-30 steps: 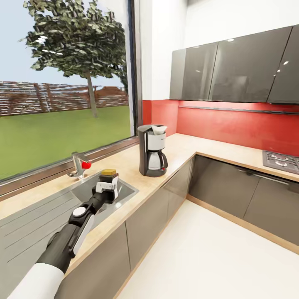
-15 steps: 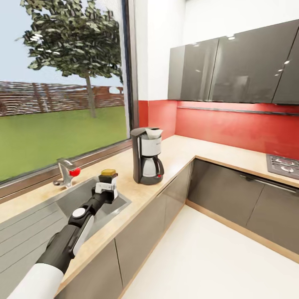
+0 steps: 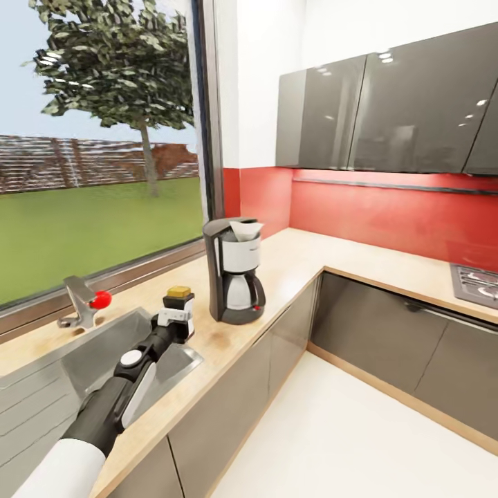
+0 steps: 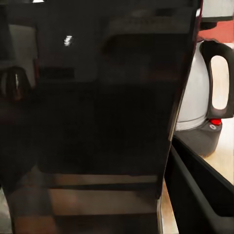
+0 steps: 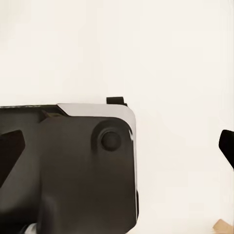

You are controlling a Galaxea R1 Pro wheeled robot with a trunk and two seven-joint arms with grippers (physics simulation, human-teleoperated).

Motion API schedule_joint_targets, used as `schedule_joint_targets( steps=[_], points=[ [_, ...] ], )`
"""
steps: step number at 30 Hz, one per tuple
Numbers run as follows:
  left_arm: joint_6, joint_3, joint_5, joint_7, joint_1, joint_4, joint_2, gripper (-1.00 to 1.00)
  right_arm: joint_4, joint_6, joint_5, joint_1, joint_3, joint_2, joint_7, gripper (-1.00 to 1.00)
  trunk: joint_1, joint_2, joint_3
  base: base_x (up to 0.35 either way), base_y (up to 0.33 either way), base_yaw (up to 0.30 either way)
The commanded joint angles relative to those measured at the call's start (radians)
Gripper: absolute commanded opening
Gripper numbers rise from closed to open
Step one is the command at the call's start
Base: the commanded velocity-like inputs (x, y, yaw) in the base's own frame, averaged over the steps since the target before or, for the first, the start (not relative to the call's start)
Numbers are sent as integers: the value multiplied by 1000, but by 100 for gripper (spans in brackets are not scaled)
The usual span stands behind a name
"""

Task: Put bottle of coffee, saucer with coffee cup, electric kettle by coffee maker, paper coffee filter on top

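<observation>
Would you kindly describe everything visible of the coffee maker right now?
The coffee maker is a tall black drip machine with a pale front panel, a silver carafe with a black loop handle and a small red switch at its base. It stands upright on the kitchen countertop near the window. A white paper coffee filter sits on top. The left wrist view shows its carafe handle and red switch.

Head high; wrists close, coffee maker point(image 3: 235, 271) shared

Coffee maker point(image 3: 235, 280): black body, white front panel. Bottle of coffee point(image 3: 178, 304): dark brown, yellow-gold cap. Kitchen countertop point(image 3: 297, 259): light tan wood-look. Backsplash point(image 3: 387, 214): red.
</observation>
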Motion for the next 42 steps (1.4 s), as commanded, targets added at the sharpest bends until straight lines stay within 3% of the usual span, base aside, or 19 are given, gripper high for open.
schedule_joint_targets(
  steps=[1, 7, 12, 15, 23, 31, 42],
  points=[
    [-8, -1, 9, -2, 0, 2, 1, -100, 1, -4, 11, -1, -7, 0, -2, 100, 1, -2, -1, 243, -180, 0],
    [-28, 1, 9, 9, 0, 17, 5, -100, 1, -4, 12, 0, -8, -1, -2, 100, 1, -2, -1, 155, -226, 0],
    [-33, 3, 10, 100, 1, 21, 14, -100, 1, -4, 10, -1, -9, -1, -2, 100, 1, -2, -1, -10, -263, 0],
    [-37, 3, 11, 118, 2, 38, 28, -100, 1, -4, 10, 0, -9, -1, -1, 100, 1, -2, -1, -150, -189, 0],
    [-150, 3, 11, 122, 2, 107, 32, -100, 1, -4, 10, 0, -9, -1, 0, 100, 1, -2, -1, -31, -30, 178],
    [-158, 19, 12, 122, 2, 117, 32, -100, 1, -4, 10, 0, -9, -1, 0, 100, 1, -2, -1, 71, -1, 266],
    [-155, 23, 11, 122, 2, 119, 30, -100, 1, -4, 10, 0, -9, -1, 0, 100, 1, -2, -1, 301, -74, 31]
  ],
)
